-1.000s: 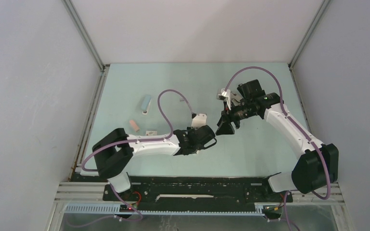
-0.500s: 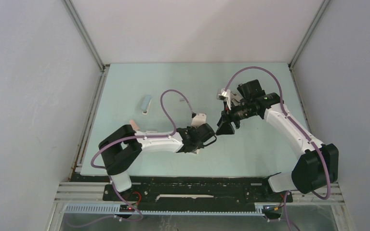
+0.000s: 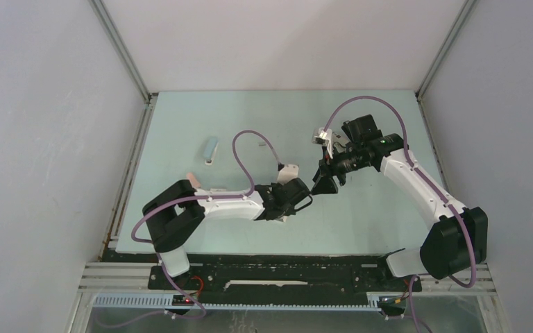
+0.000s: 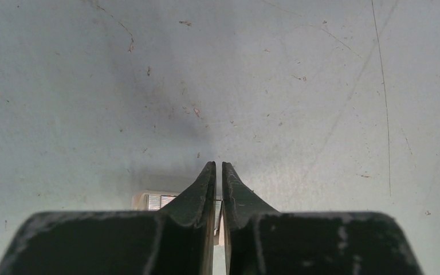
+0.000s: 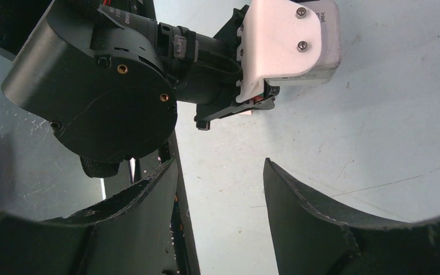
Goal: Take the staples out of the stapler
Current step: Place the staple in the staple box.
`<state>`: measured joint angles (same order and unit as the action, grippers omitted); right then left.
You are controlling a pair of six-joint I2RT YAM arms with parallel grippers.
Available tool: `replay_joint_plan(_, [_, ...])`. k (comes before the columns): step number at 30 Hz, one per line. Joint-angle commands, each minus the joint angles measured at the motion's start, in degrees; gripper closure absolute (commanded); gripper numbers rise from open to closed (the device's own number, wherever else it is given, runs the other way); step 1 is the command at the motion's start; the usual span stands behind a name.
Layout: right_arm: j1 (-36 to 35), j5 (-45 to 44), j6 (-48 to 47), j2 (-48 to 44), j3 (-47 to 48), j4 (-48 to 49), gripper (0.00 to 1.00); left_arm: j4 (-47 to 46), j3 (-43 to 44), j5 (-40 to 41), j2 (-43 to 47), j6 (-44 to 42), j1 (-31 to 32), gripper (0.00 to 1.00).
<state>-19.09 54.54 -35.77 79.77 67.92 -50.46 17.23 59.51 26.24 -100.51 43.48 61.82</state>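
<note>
Nearest us in the top view, the left arm (image 3: 215, 205) lies low across the pale green table (image 3: 375, 118). It hides little of a small pink block (image 3: 192, 177), most of which peeks out above the forearm. Farther back and well apart from both arms lies the pale blue stapler (image 3: 210, 149). The right arm (image 3: 416, 184) reaches in from the other side, its gripper (image 3: 323, 183) just beside the left gripper (image 3: 304, 200).

The staples (image 4: 149, 200) show only in the left wrist view, as silvery rows inside a small beige-edged box on the scuffed table. Its near end is covered by one finger (image 4: 197, 189), and from above it is too small to make out. The right wrist view is blocked largely by the left arm's dark wrist housing (image 5: 91, 86) and white camera mount (image 5: 289, 40).

The left gripper (image 4: 218, 165) is closed down to a thin slit, tips at the table right over the box. We cannot tell whether it pinches the staples. The right gripper (image 5: 219, 162) stands moderately wide, with only bare table between its fingers
</note>
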Motion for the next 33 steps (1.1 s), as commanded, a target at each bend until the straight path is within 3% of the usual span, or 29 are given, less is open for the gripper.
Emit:
replay_joint_plan(1, [0.28,1.41,-0.88,-1.81,0.00,-0.25,0.34,-1.24,0.54,-0.48,0.82,0.23,0.56,0.88])
replay_joint_plan(33, [0.28,1.32,-0.88,-1.90,-0.03,-0.26,0.34,0.60,-2.42,0.45,2.56,1.91,1.28,0.89])
